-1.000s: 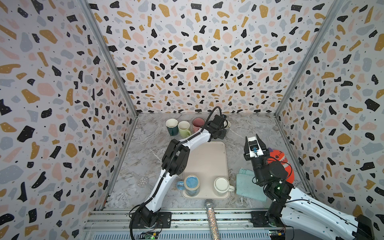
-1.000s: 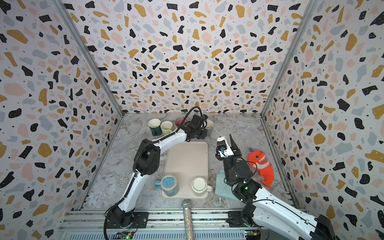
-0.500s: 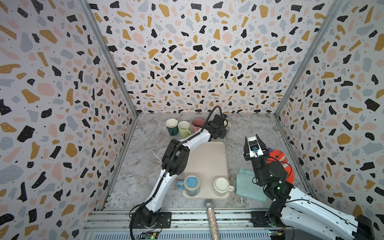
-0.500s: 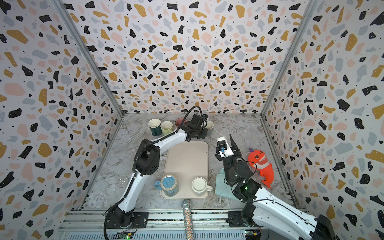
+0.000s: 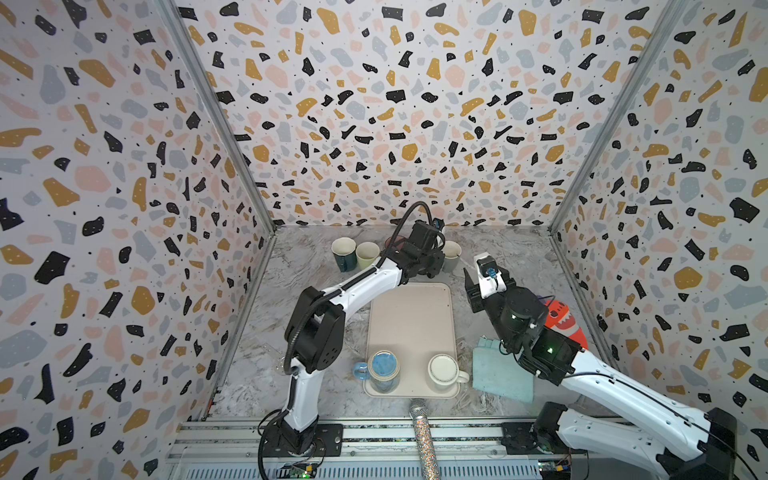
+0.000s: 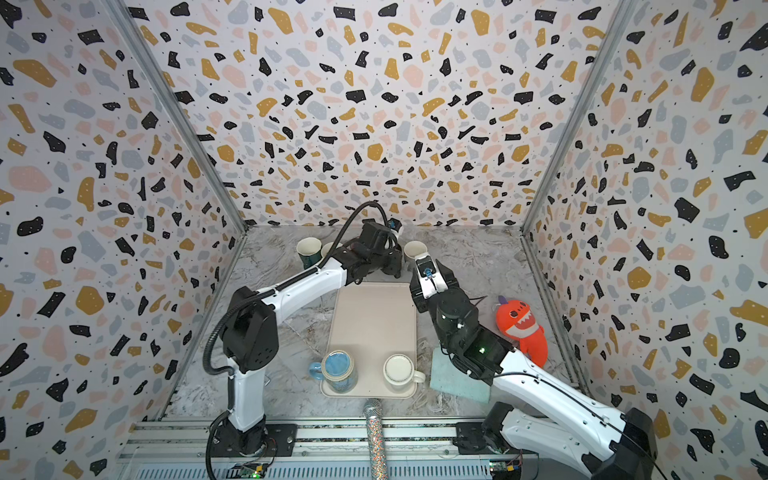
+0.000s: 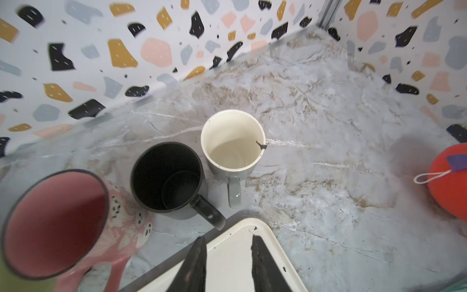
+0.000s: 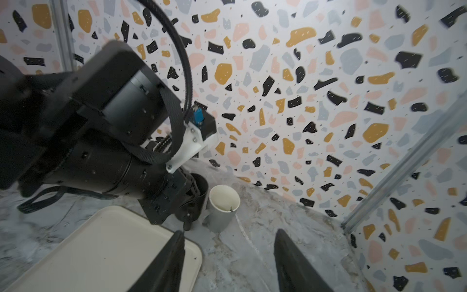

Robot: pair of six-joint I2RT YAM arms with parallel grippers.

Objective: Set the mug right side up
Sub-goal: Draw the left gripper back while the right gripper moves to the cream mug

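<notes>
A black mug (image 7: 166, 177) stands upright, mouth up, on the marble floor by the back wall. Its handle points at my left gripper (image 7: 228, 237). That gripper is open and holds nothing. Its fingertips hang over the far corner of the cream tray (image 5: 409, 316), just short of the handle. In a top view the left gripper (image 5: 426, 266) covers the black mug. My right gripper (image 8: 230, 232) is open and empty above the floor beside the tray's far right corner. A blue mug (image 5: 384, 370) and a white mug (image 5: 444, 370) sit at the tray's near end, flat faces up.
A grey mug (image 7: 232, 141) stands upright right next to the black one, and a pink mug (image 7: 55, 222) on its other side. A teal mug (image 5: 344, 253) and a green mug (image 5: 367, 254) stand further left. An orange plush (image 6: 519, 328), a teal cloth (image 5: 498, 374) and a glitter microphone (image 5: 424, 436) lie to the right and front.
Both arms have visibly moved in the top views. My left gripper has risen and drawn back to the left, my right gripper has moved left, and all the mugs keep their places.
</notes>
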